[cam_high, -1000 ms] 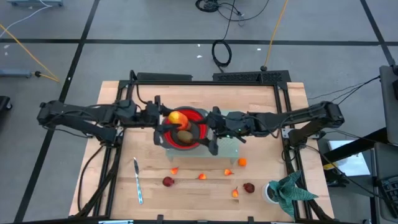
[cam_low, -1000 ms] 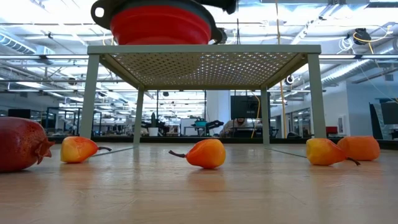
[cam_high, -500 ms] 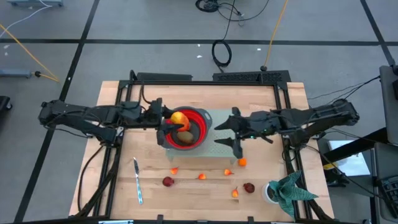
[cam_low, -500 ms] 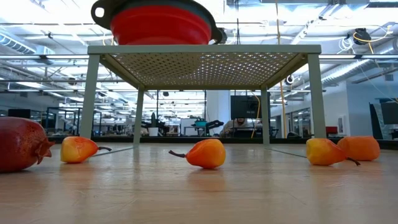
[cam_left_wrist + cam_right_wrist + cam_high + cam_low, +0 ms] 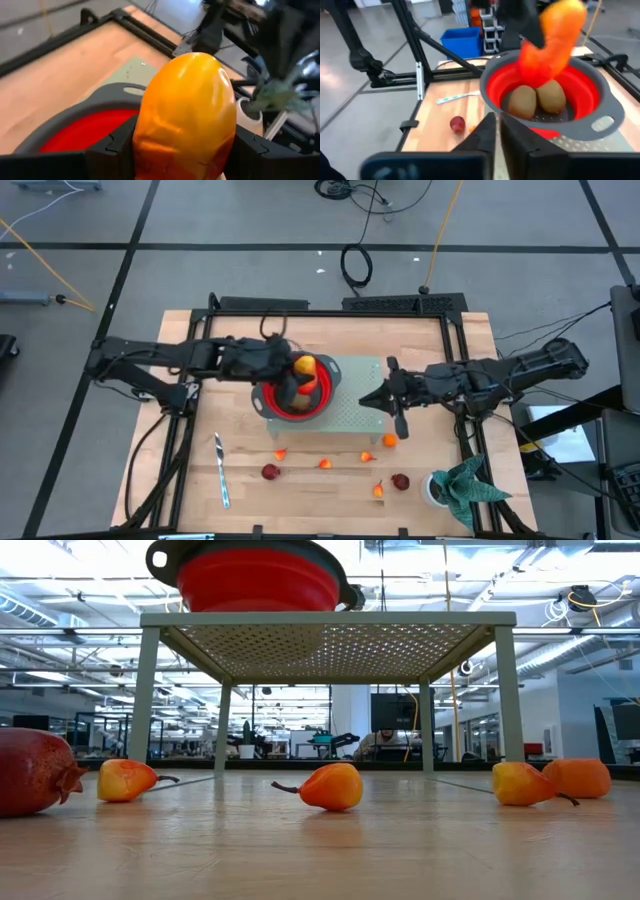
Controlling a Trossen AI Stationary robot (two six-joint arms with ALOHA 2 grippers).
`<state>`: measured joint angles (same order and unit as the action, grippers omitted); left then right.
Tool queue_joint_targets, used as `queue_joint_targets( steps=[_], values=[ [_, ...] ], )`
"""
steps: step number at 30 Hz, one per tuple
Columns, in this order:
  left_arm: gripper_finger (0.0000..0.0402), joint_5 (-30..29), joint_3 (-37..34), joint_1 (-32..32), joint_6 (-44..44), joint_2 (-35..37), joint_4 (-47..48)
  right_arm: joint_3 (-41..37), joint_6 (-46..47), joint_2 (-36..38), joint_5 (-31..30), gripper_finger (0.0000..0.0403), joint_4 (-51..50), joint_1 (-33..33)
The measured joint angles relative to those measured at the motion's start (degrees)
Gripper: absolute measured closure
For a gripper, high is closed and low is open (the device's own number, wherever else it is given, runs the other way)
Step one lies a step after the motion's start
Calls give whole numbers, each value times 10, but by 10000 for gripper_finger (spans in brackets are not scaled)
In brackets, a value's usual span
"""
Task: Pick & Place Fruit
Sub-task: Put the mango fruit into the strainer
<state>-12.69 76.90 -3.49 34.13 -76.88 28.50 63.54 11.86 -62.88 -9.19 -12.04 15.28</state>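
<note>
A red collapsible bowl (image 5: 270, 405) stands on a perforated grey stand (image 5: 355, 415) at mid-table. Two brown kiwis (image 5: 522, 100) (image 5: 551, 96) lie in it. My left gripper (image 5: 298, 376) reaches in from the left and is shut on a long orange-red fruit (image 5: 303, 367) above the bowl. My right gripper (image 5: 388, 395) is shut and holds nothing, over the stand's right part, clear of the bowl. Small orange fruits (image 5: 325, 463) and dark red round ones (image 5: 270, 472) lie on the table near the front. My left gripper pinches the orange-red fruit between its two fingers (image 5: 117, 145), one on each of its opposite sides (image 5: 145, 137). It comes from the table's left, slanting down. The fruit is lifted and tilted, its redder end (image 5: 532, 70) low over the kiwis in the bowl.
A silver knife (image 5: 221, 470) lies front left. A leafy plant in a white pot (image 5: 460, 485) stands at the front right corner. An orange fruit (image 5: 389, 441) sits beside the stand's right front leg. A black frame (image 5: 330, 305) borders the table's far side.
My right gripper has drawn back from the bowl's right rim toward the table's right edge and has shut. My left gripper has rolled and moved toward the right, still holding the orange-red fruit above the bowl.
</note>
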Motion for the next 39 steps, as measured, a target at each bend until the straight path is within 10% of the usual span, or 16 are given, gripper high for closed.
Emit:
queue_joint_targets(
  steps=[18,39],
  values=[
    [197,58,66,49,295,-64,149,-38,-72,18,2,401,45,22],
    [197,112,66,65,414,-94,115,-38,-99,18,5,402,31,22]
  ],
)
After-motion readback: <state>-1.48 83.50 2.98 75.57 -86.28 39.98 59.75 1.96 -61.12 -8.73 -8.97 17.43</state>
